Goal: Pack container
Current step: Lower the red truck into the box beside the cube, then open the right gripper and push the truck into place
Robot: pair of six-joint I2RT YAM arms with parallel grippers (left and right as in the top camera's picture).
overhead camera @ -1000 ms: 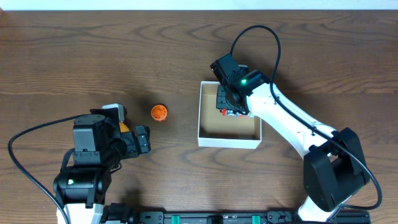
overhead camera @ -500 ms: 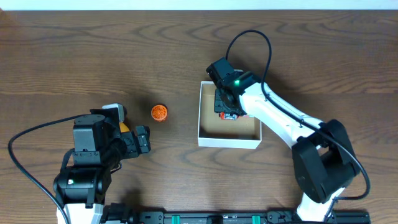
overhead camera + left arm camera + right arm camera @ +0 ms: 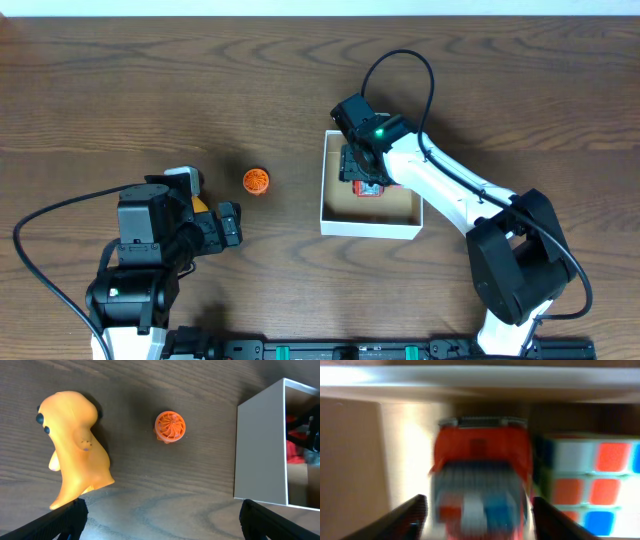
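The white container (image 3: 370,229) with a tan inside sits right of the table's middle. My right gripper (image 3: 362,165) reaches into its far part. In the right wrist view it (image 3: 480,520) is open, a finger on each side of a blurred red, grey and blue toy (image 3: 480,465) with a narrow gap on both sides. A colour cube (image 3: 590,485) lies right of that toy. My left gripper (image 3: 160,527) is open and holds nothing, low over the table. A yellow animal toy (image 3: 75,450) and a small orange ridged toy (image 3: 170,426) lie ahead of it, left of the container (image 3: 260,450).
In the overhead view the orange toy (image 3: 256,180) lies between the left arm and the container, and the yellow toy (image 3: 201,205) peeks out beside the left wrist. The right arm's cable (image 3: 400,60) loops over the far side.
My right gripper has shifted slightly left and toward the front inside the container, and more of the red toy shows below it. The left arm has not moved.
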